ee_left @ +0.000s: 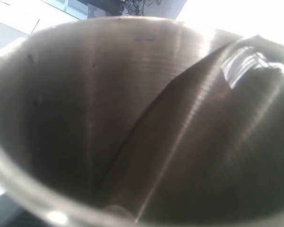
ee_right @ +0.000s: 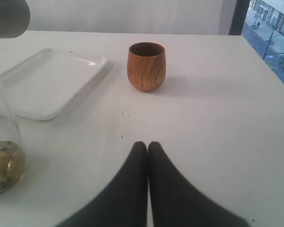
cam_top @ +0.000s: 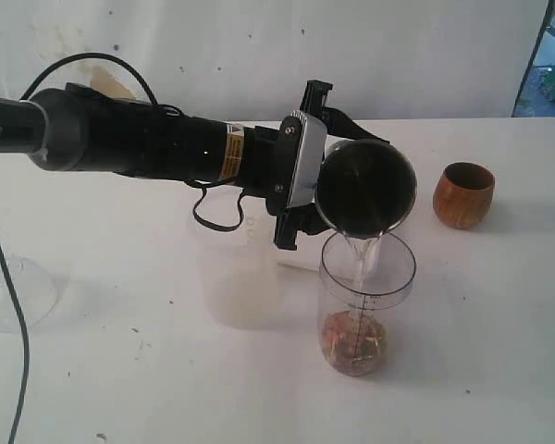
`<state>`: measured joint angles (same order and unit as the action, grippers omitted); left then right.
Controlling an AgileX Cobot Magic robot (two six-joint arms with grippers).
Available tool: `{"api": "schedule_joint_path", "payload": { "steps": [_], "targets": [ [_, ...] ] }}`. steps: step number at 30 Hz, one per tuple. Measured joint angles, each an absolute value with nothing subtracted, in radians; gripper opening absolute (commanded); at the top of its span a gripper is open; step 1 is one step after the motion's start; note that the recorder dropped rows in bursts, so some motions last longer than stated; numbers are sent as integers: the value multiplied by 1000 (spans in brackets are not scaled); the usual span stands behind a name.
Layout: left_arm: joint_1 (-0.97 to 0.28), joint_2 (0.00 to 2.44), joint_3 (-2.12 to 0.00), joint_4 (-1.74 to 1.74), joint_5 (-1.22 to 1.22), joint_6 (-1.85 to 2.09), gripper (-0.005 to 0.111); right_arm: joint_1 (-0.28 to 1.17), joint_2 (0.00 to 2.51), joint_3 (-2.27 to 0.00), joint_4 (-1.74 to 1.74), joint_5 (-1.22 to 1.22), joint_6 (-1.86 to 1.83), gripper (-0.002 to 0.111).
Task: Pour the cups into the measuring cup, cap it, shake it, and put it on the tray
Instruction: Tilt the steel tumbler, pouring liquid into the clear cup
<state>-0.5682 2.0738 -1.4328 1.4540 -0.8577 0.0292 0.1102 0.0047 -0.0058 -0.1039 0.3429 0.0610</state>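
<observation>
Closest to me, the measuring cup [cam_top: 365, 305] stands upright on the white worktop [cam_top: 490, 351], its black scale facing out. A brownish, lumpy layer with some liquid sits at its bottom. Directly above its open mouth hangs the steel tumbler [cam_top: 365, 190], tipped right over on its side with its mouth towards me. A thin clear stream runs from its lower lip down into the measuring cup.

The left end effector [cam_top: 328, 176] has the tumbler clamped between its fingers, and the long black arm reaches in from the left. In the left wrist view there is mostly the brushed inside of the steel tumbler [ee_left: 109, 109], with a strip of the room beyond its rim.

Just behind and to the left of the measuring cup stands the frosted cup [cam_top: 236, 277], upright and partly under the arm. The wooden cup [cam_top: 463, 194] stands upright off to the right, well apart from the pouring. A clear rounded piece [cam_top: 14, 291] sits at the far left edge; I cannot tell what it is. A black cable [cam_top: 0, 277] hangs down past it.

In the right wrist view the right end effector [ee_right: 147, 145] hovers well above bare worktop, its two dark fingers pressed together with nothing between them. Beyond it are the wooden cup [ee_right: 146, 66] and the white tray [ee_right: 52, 80], near each other but not touching. The tray lies flat, with nothing on the part I can see. The measuring cup [ee_right: 2, 156] shows at the frame's edge.
</observation>
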Motion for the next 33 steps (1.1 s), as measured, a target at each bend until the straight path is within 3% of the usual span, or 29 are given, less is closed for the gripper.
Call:
{"api": "schedule_joint_path", "payload": {
  "steps": [33],
  "targets": [
    [-568,2072,-1433,1378,-827,224,0,110,5,-6,-104,343,61,0]
  ]
}}
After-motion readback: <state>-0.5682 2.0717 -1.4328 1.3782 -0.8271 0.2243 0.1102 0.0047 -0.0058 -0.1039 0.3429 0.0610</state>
